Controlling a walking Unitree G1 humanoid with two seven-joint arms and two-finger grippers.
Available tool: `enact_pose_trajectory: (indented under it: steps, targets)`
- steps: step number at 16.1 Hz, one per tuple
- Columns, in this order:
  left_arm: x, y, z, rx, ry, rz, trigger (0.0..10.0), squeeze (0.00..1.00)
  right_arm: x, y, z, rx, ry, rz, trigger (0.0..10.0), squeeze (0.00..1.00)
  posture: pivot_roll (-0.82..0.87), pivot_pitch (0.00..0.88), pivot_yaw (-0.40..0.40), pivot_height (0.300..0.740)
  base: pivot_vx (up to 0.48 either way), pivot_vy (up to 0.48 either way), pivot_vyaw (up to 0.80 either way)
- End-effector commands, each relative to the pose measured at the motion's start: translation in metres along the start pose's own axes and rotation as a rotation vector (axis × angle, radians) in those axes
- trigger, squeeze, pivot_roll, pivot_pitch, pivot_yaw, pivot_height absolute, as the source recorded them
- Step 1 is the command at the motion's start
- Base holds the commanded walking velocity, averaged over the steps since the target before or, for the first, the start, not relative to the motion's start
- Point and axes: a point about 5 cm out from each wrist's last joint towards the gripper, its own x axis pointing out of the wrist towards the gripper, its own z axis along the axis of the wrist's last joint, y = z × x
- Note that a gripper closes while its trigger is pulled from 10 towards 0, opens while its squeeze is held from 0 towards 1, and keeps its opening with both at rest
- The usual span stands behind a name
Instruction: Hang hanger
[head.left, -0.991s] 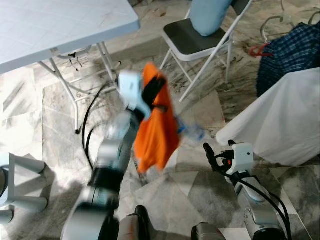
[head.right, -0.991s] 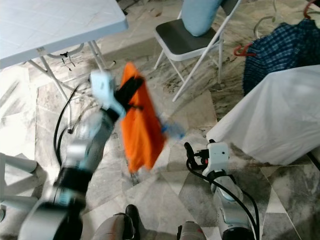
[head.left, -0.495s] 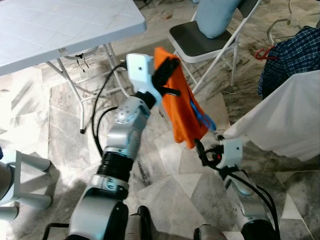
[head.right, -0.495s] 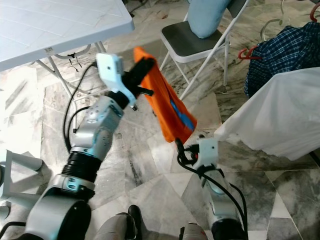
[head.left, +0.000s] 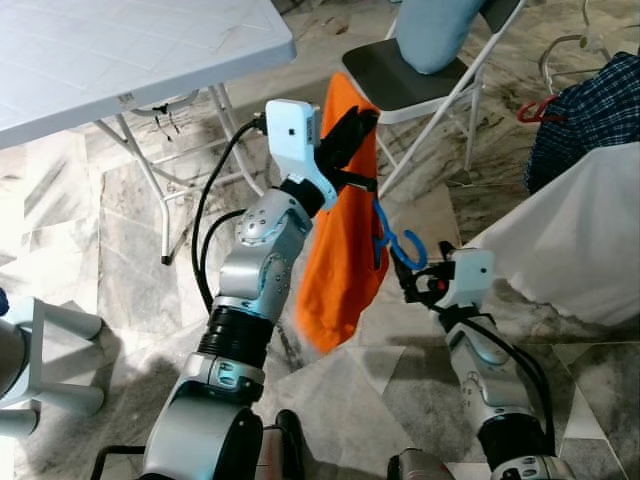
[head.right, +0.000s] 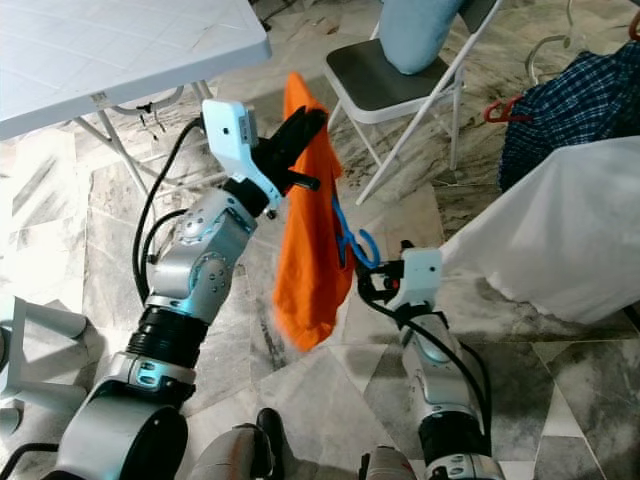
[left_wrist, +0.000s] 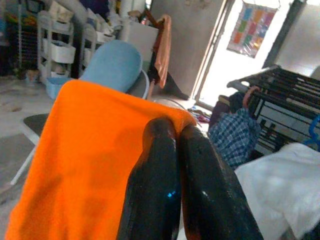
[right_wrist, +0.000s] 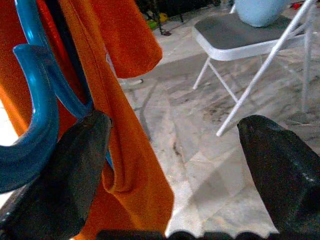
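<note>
An orange shirt (head.left: 340, 260) hangs from my left gripper (head.left: 355, 125), which is raised in front of the chair and shut on the shirt's top edge. A blue hanger (head.left: 395, 240) sticks out of the shirt's right side, its hook curling low. My right gripper (head.left: 415, 290) sits just below and right of that hook, open. In the right wrist view the blue hook (right_wrist: 35, 110) lies next to one finger (right_wrist: 75, 165); the other finger (right_wrist: 280, 165) stands far apart. The left wrist view shows both fingers (left_wrist: 160, 165) pressed together over orange cloth (left_wrist: 90, 150).
A white folding table (head.left: 120, 50) stands at the back left, a folding chair (head.left: 400, 85) with a light blue cushion (head.left: 430, 25) behind the shirt. At right lie a white sheet-covered bulk (head.left: 580, 230) and a blue plaid garment (head.left: 590, 110). A drying rack (left_wrist: 280, 85) stands beyond.
My left arm has lifted the shirt higher and toward the chair. The blue hanger now hangs out of its side, and my right gripper has risen to just under the hook.
</note>
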Motion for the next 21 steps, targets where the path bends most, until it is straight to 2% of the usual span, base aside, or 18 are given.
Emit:
enact_pose_trajectory:
  steps: [1,4,5,7,9,11,15,19,21]
  targets:
    - [0.000,-0.003,0.006,0.004,-0.019,-0.016,4.6,0.00,0.000,0.004,0.000,0.007,-0.001,0.022,10.0,0.00,-0.06,0.205,0.123,0.740,0.000,0.000,0.00]
    - [0.000,-0.005,0.007,-0.014,-0.016,-0.022,4.6,0.00,0.001,0.011,-0.002,0.056,0.006,0.075,10.0,0.00,-0.06,0.205,0.133,0.740,0.000,0.000,0.00]
    - [0.000,-0.007,0.005,-0.016,-0.009,-0.031,4.7,0.00,0.005,0.022,-0.001,0.080,-0.004,0.133,10.0,0.00,-0.06,0.205,0.142,0.740,0.000,0.000,0.00]
    - [0.001,-0.006,0.006,-0.009,-0.003,-0.032,4.7,0.00,0.005,0.029,0.000,0.088,-0.008,0.185,10.0,0.00,-0.05,0.206,0.145,0.740,0.000,0.000,0.00]
    - [0.003,0.001,0.011,-0.010,-0.002,-0.010,4.8,0.00,-0.003,0.027,-0.002,0.140,-0.008,0.215,10.0,0.00,-0.05,0.206,0.149,0.740,0.000,0.000,0.00]
    - [0.004,0.000,0.012,-0.013,-0.004,-0.009,4.8,0.00,-0.003,0.027,-0.004,0.120,-0.004,0.203,10.0,0.00,-0.05,0.206,0.150,0.740,0.000,0.000,0.00]
    - [0.005,-0.008,0.014,-0.022,-0.008,-0.040,4.8,0.00,0.012,0.035,0.005,0.056,-0.049,0.122,10.0,0.00,-0.04,0.201,0.160,0.740,0.000,0.000,0.00]
    - [-0.001,-0.015,0.005,-0.048,0.018,-0.064,4.7,0.00,0.023,0.044,0.013,0.078,-0.076,0.114,10.0,0.00,-0.04,0.199,0.158,0.740,0.000,0.000,0.00]
    - [-0.005,-0.020,-0.002,-0.060,0.041,-0.084,4.9,0.00,0.028,0.039,0.019,0.081,-0.105,0.053,10.0,0.00,-0.04,0.201,0.157,0.740,0.000,0.000,0.00]
